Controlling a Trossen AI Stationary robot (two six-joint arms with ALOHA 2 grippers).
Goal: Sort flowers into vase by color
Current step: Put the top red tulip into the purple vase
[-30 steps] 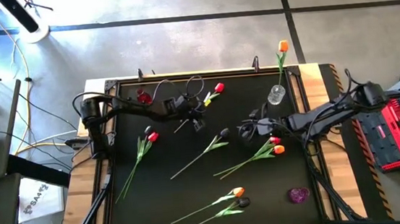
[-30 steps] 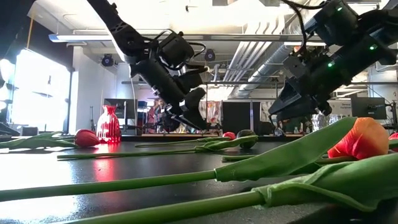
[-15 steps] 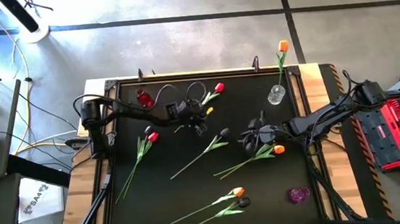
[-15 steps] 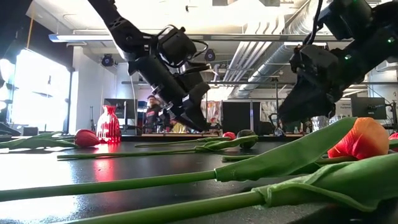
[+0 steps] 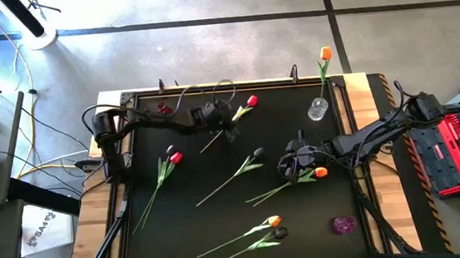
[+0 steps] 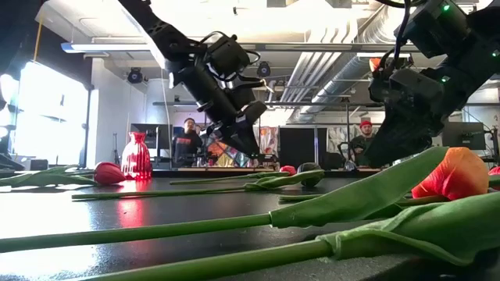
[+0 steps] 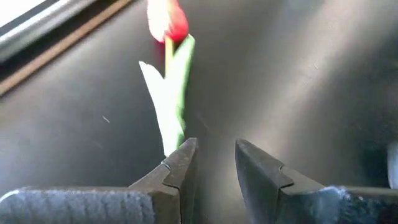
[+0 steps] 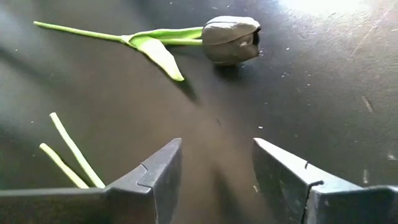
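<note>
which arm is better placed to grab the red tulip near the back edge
Left. The left gripper hovers right beside the red tulip, jaws open with its leaf just ahead in the left wrist view. The right gripper is far across the table, by a black tulip.

Bare mat lies open ahead of the right gripper, up to the black tulip. Two stem ends lie beside one finger, seemingly just clear. The left gripper nearly touches the red tulip's leaf.
</note>
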